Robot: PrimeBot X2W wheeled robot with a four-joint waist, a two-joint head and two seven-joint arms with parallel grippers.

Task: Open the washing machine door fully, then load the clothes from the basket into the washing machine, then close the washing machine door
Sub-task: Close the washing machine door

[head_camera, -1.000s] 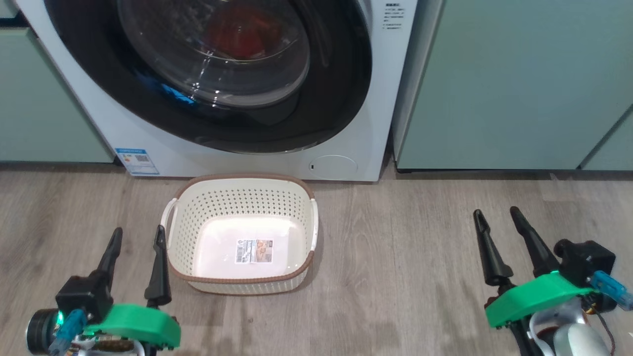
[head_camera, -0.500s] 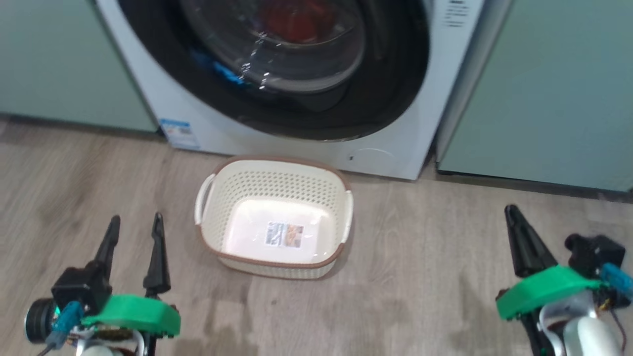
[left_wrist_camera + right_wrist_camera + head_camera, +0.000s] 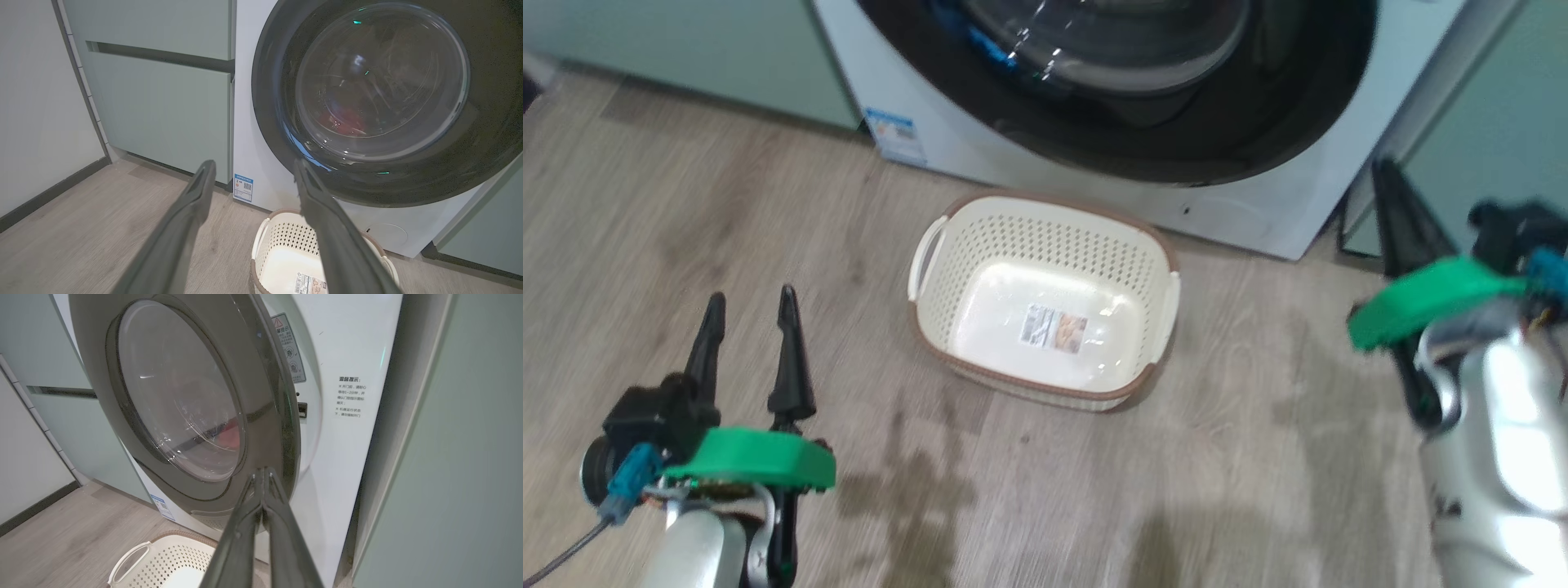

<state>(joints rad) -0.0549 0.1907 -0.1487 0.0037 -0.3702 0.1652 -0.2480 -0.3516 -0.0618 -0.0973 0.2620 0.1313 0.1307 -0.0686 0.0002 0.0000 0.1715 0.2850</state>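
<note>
Holding our left gripper (image 3: pixel 750 296) spread and empty above the floor (image 3: pixel 686 204), we see the basket (image 3: pixel 1045 245) before the washing machine (image 3: pixel 253 134), the clothes (image 3: pixel 343 122) red behind the washing machine door (image 3: pixel 269 102); our right gripper (image 3: pixel 262 471), pressed together, grips nothing.

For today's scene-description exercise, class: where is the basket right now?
In the head view the basket sits empty on the wooden floor near the middle, just in front of the washing machine, below its round door.
</note>
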